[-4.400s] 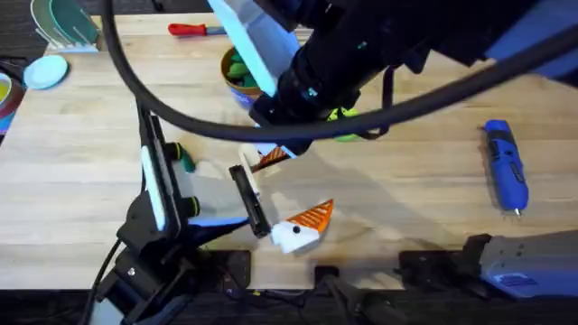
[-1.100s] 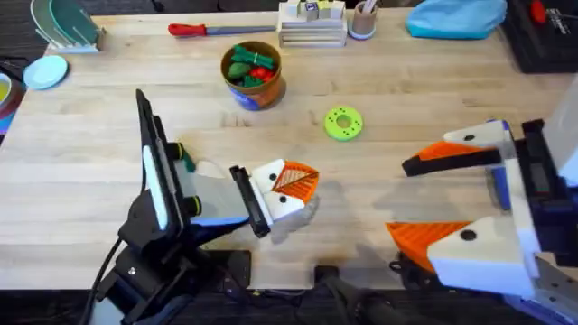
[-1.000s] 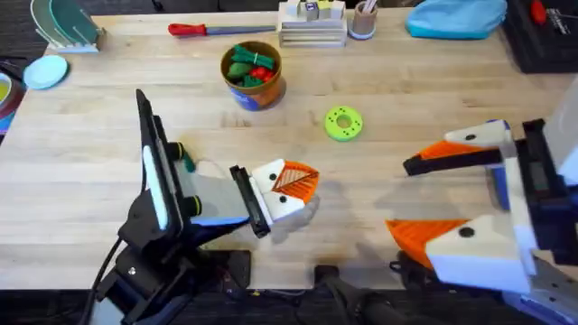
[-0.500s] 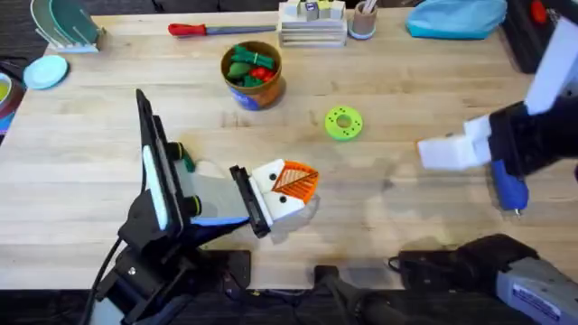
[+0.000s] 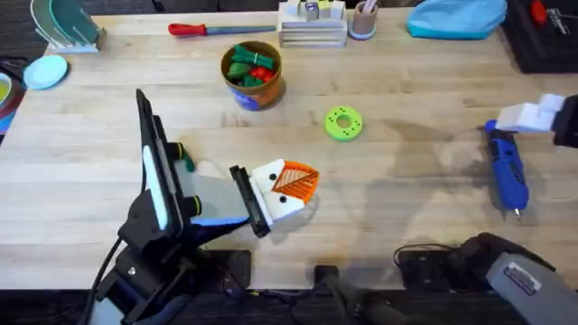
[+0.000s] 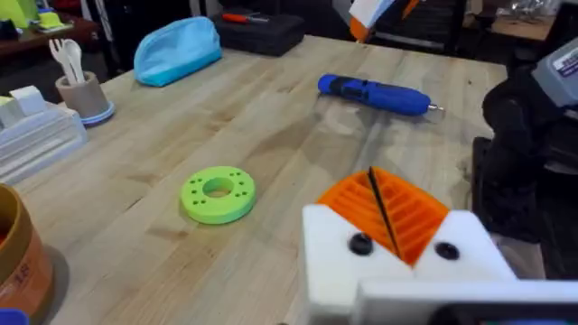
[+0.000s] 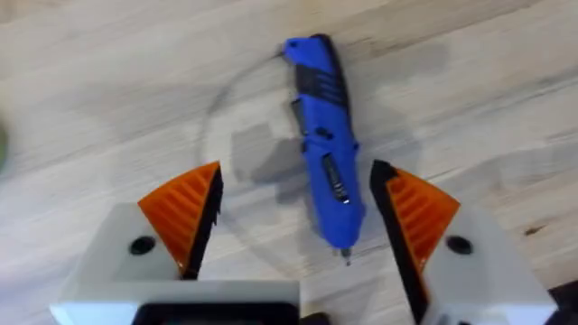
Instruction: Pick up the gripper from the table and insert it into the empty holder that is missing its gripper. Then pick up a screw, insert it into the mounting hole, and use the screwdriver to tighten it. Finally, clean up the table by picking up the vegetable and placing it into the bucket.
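Observation:
My left gripper [image 5: 293, 185] rests low over the table's middle, shut, its two orange tips [image 6: 386, 209] pressed together on the white holder bases [image 6: 397, 262]. A dark screw head shows in each base. I cannot tell which tip is the task's gripper. The blue screwdriver [image 5: 508, 167] lies on the table at the right. My right gripper [image 5: 531, 116] hovers open above it, and the screwdriver [image 7: 323, 162] shows between its orange pads [image 7: 185, 212]. The orange-brown bucket [image 5: 267, 88] at the back holds a dark-green vegetable [image 5: 238, 65] and a red one.
A green ring disc [image 5: 343, 123] lies between bucket and screwdriver. A red-handled screwdriver [image 5: 194, 29], a white rack and a blue pouch [image 5: 452, 18] line the far edge. A small green-and-tan thing [image 5: 183, 159] sits by the left arm's link.
The right arm swung from close under the camera out to the table's right edge, and its gripper now hangs over the blue screwdriver. The left arm has not moved.

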You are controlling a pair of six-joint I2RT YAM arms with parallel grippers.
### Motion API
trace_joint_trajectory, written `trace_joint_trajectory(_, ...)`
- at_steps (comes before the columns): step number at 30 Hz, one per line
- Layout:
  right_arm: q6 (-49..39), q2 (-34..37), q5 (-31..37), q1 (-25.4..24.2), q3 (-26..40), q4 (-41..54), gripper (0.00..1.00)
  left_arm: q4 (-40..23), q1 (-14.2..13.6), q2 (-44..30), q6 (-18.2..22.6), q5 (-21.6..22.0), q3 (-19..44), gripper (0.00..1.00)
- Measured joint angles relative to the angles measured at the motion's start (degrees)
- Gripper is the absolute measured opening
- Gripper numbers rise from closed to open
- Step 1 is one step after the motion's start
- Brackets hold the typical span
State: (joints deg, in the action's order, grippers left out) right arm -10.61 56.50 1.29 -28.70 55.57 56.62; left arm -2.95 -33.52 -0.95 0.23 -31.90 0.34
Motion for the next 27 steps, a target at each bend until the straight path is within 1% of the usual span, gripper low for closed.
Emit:
trace_joint_trajectory(3,-2.53,3.59,0.37,-3.33,-0.09,-2.66,0.992,-0.01,0.00,0.00,-0.01,0.00,0.00,0.008)
trace_joint_trajectory(6,-4.48,8.65,0.41,-4.87,-0.09,-4.10,0.991,-0.01,0.00,0.00,0.00,0.00,0.00,0.008)
trace_joint_trajectory(11,-9.21,17.85,0.41,-4.88,-0.23,-4.34,0.991,-0.01,0.00,0.00,-0.01,0.00,0.00,0.008)
trace_joint_trajectory(14,-12.12,21.96,0.41,-4.86,-0.37,-5.50,0.991,-0.01,0.00,0.00,-0.01,0.00,0.00,0.008)
trace_joint_trajectory(17,-14.37,24.76,0.41,-4.86,-0.38,-8.24,0.991,-0.01,0.00,0.00,-0.01,0.00,0.00,0.008)
trace_joint_trajectory(22,-19.26,28.82,0.43,-4.86,-0.39,-10.12,0.991,-0.01,0.00,0.00,0.00,0.00,0.00,0.008)
trace_joint_trajectory(27,-21.39,33.17,0.43,-4.86,-0.39,-12.98,0.991,-0.01,0.00,0.01,-0.02,0.00,0.00,0.008)
